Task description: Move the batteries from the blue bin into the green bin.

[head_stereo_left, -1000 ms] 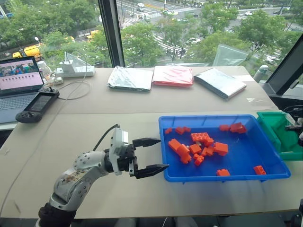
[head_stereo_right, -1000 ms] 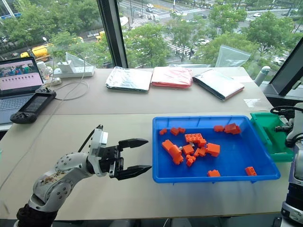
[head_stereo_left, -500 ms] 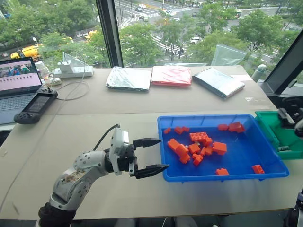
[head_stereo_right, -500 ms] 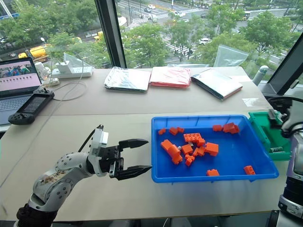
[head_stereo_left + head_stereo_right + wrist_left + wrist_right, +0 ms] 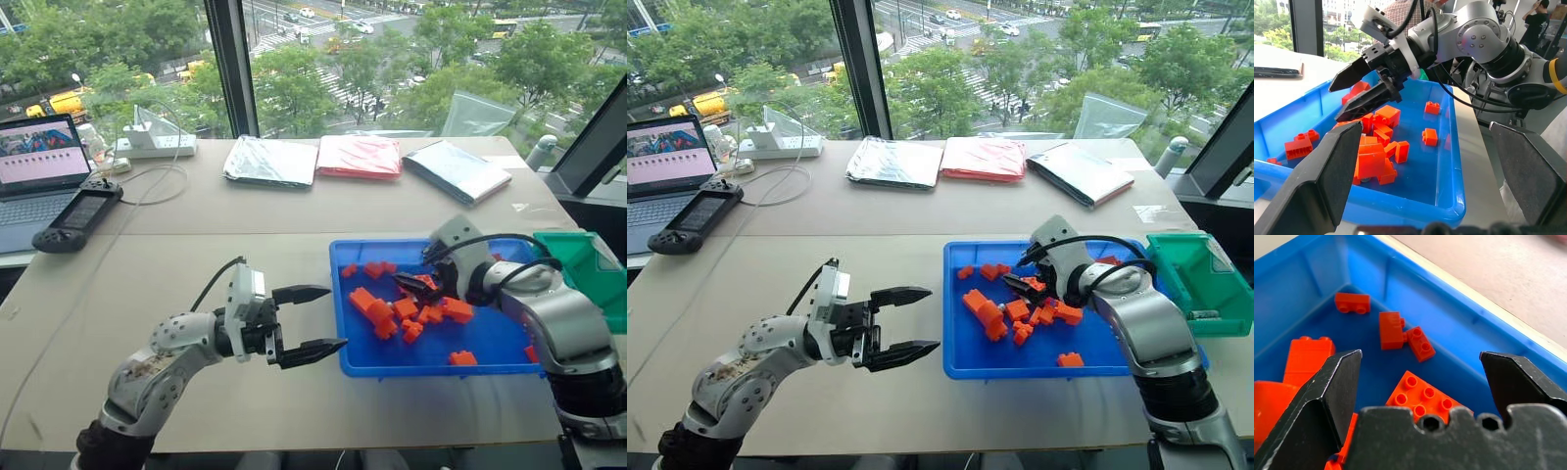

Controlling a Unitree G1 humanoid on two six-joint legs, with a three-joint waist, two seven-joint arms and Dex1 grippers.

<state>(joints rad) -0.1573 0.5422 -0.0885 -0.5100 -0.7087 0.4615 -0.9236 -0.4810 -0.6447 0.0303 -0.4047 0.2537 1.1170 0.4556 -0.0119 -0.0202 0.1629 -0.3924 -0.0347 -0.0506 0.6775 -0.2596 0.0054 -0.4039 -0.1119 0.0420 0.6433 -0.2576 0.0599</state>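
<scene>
Over the shallow bright-blue plastic bin (image 5: pixel 970 362), the right end effector (image 5: pixel 1019 285) has swung back from the deeper green plastic bin (image 5: pixel 1205 294), wide open and empty above orange toy bricks (image 5: pixel 991 319); a silver battery (image 5: pixel 1203 314) lies in the green bin. The left end effector (image 5: pixel 904 324) hangs open, empty.

The right claw (image 5: pixel 1016 285) hangs spread over the orange bricks (image 5: pixel 1019 307) in the blue bin (image 5: pixel 970 360), which sits near the counter's (image 5: pixel 872 211) right front corner. The green bin (image 5: pixel 1203 284) stands just beside it, holding a small grey battery (image 5: pixel 1204 314). The left claw (image 5: pixel 917 319) is spread open just outside the blue bin's left wall.
</scene>
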